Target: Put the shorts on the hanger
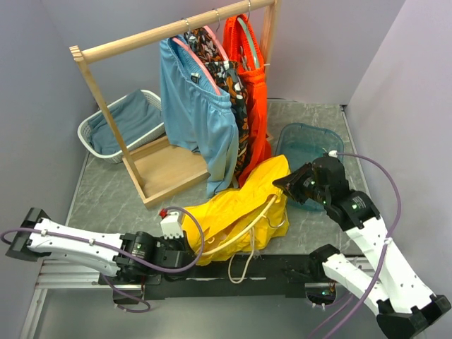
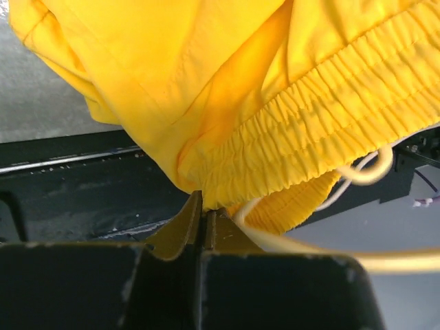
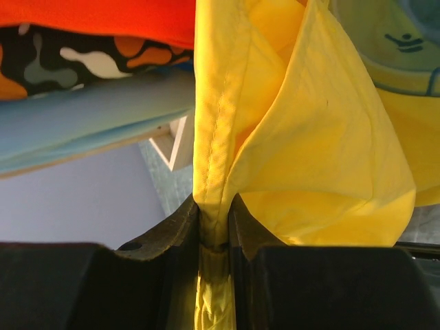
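At the near edge of the grey table (image 1: 106, 191), the yellow shorts (image 1: 236, 208) lie crumpled and stretched between the two arms, just in front of the wooden rack (image 1: 166, 173). The left gripper (image 1: 189, 247) has its fingers (image 2: 182, 227) pressed together on the elastic waistband at the heap's lower left. The right gripper (image 1: 284, 182) is clamped on a stitched fold at the upper right, holding that corner lifted beside the teal tub (image 1: 307, 145). The pale plastic hanger (image 1: 247, 224) lies partly tucked in the fabric, one curved arm showing across the front, and the white drawstring (image 1: 244, 267) dangles over the table's dark edge. Light blue shorts (image 1: 201, 106) and orange shorts (image 1: 253, 92) hang on the rack behind
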Controlling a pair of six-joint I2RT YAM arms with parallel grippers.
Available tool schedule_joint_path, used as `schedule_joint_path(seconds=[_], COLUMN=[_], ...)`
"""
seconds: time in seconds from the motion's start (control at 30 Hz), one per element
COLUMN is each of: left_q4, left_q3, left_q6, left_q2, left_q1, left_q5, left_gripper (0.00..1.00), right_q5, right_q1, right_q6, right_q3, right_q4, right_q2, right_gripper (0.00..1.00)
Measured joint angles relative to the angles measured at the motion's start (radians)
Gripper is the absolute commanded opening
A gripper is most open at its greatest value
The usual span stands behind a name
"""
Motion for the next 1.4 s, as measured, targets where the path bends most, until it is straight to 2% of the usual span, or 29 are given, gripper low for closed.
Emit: schedule_joint_path(seconds=[0.4, 0.57, 0.77, 0.9, 0.97, 1.03, 1.1, 1.17, 1.4], left_q4=[-0.105, -0.13, -0.127, -0.056, 0.008, 0.06, 0.103, 0.145, 0.222], left_q3=[0.103, 0.19, 0.341, 0.36, 0.354, 0.343, 0.335, 0.332, 0.309], left_q6=[-0.072, -0.004, 0.102, 0.224, 0.301, 0.369, 0.43, 0.499, 0.658], left_q2=[-0.013, -0.012, 0.062, 0.098, 0.122, 0.145, 0.168, 0.193, 0.206], left_q1=[-0.077, -0.078, -0.076, 0.003, 0.072, 0.121, 0.161, 0.193, 0.218], left_q5=[-0.018, -0.014, -0.021, 0.003, 0.031, 0.058, 0.079, 0.099, 0.122], left_gripper=[0.01, 0.01, 0.02, 0.06, 0.15, 0.2, 0.42, 0.57, 0.81], right_q5=[0.109, 0.134, 0.195, 0.224, 0.235, 0.236, 0.237, 0.239, 0.233], right_q1=[0.005, 0.008, 0.066, 0.122, 0.146, 0.155, 0.156, 0.156, 0.156], right_q6=[-0.003, 0.014, 0.051, 0.09, 0.105, 0.116, 0.126, 0.135, 0.161], right_q3=[0.064, 0.073, 0.077, 0.091, 0.109, 0.11, 0.108, 0.099, 0.035], right_q4=[-0.08, -0.089, -0.088, -0.1, -0.103, -0.103, -0.103, -0.103, -0.095], right_q2=[0.068, 0.102, 0.151, 0.185, 0.209, 0.213, 0.213, 0.211, 0.21], right_gripper=[0.0, 0.0, 0.0, 0.0, 0.0, 0.0, 0.0, 0.0, 0.0])
